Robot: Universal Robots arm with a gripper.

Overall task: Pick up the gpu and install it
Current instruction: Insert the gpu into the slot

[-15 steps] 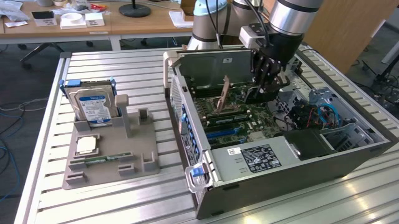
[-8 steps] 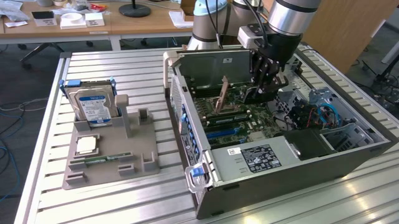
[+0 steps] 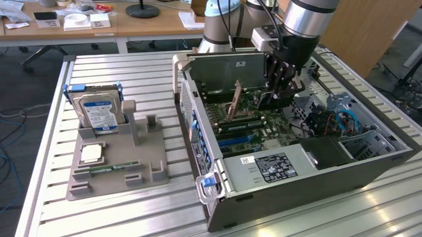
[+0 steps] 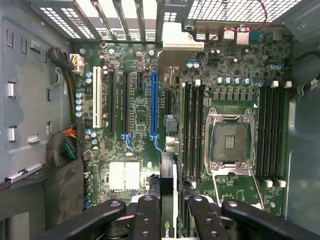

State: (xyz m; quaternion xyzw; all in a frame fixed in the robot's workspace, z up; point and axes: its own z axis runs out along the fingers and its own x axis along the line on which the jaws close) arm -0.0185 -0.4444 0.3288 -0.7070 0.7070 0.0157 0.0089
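Gpu (image 4: 169, 227) is up in the gripper (image 3: 278, 98), whose fingers are pinched narrow on its top edge. The card hangs edge-on inside the open pc case (image 3: 369, 163), over the motherboard (image 4: 125, 150).

In the wrist view it sits just beside the long blue slot (image 4: 154, 100), on the side toward the CPU socket (image 4: 227, 142) and roughly parallel to the slot. How high above the blue slot it is, I can't tell.

My read: pick is done, this is the line-up part of the install, and the card isn't seated yet. Seating it looks like a small sideways nudge onto the blue slot, keeping the card square — then a straight push down, with the bracket meeting the rear slot covers (image 4: 120, 17) past the blue slot's end. Go in crooked and the edge connector could jam.
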